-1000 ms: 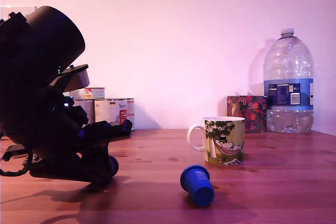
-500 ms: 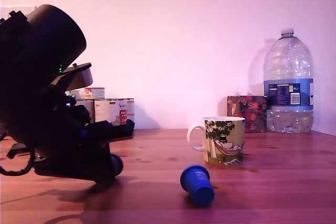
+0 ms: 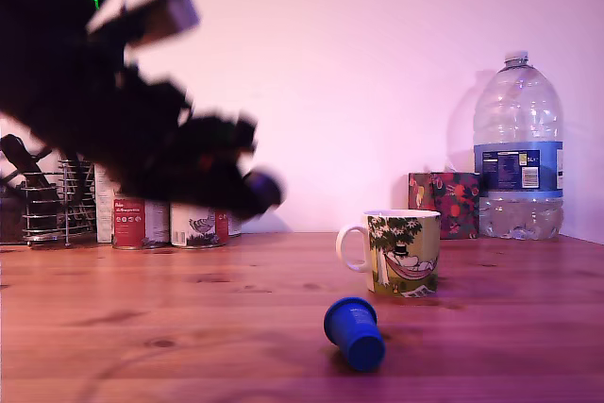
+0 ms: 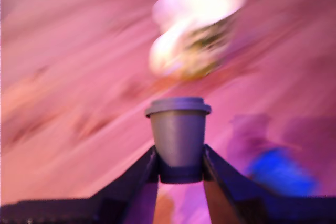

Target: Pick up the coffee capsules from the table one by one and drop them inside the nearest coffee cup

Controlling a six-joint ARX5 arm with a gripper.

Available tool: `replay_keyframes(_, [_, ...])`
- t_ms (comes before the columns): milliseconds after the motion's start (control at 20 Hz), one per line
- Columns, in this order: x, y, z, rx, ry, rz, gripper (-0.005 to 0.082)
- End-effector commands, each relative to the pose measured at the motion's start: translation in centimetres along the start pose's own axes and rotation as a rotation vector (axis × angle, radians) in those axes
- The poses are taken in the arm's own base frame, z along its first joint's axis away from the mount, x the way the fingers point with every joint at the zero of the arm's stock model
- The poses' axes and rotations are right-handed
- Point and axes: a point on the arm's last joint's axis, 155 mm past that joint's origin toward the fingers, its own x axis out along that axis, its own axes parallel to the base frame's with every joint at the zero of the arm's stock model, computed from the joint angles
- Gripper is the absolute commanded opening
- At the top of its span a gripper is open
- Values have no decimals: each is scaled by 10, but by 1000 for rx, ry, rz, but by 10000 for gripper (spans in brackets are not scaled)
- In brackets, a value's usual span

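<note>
**Carrying the dark capsule to the mug: keep the grip, centre over the rim**

The gripper (image 4: pixel 180 169) is clamped on the dark grey capsule (image 4: pixel 178 135), its two fingers pressing the narrow base from either side while the rimmed wide end points away from the wrist. In the exterior view the arm is a motion-blurred dark mass in the upper left of the frame, with the gripper (image 3: pixel 253 191) raised clear of the wooden table (image 3: pixel 189 327).

Ahead of the held pod in the wrist view, in the upper centre of the frame, sits the white coffee cup (image 4: pixel 197 24), blurred but with its pale opening showing. In the exterior view the cup (image 3: pixel 401 252) stands at centre right, handle toward the frame's left, well apart from the gripper.

The blue capsule (image 3: pixel 354 332) lies tipped on its side on the table in the lower centre of the exterior view, in front of the cup; it shows as a blue smear (image 4: pixel 281 174) at the lower right of the wrist view.

To do this well, the grip should likely hold until the pod is squarely above the cup's opening, then release low over the rim so it cannot bounce out. The hold is only on the tapered base, so a fast swing could let it slip.
</note>
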Motion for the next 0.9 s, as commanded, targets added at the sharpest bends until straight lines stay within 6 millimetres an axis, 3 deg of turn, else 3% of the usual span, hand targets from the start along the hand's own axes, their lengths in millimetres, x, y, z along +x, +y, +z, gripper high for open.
replay_keyframes(0, [-5,-3,10,9,-37,-9,19])
replay_keyframes(250, [-6,-7,19,-47,-70,-30,19])
replay_keyframes(500, [-5,-20,26,25,-105,-105,20])
replay_keyframes(850, [23,-23,43,37,-117,-127,22])
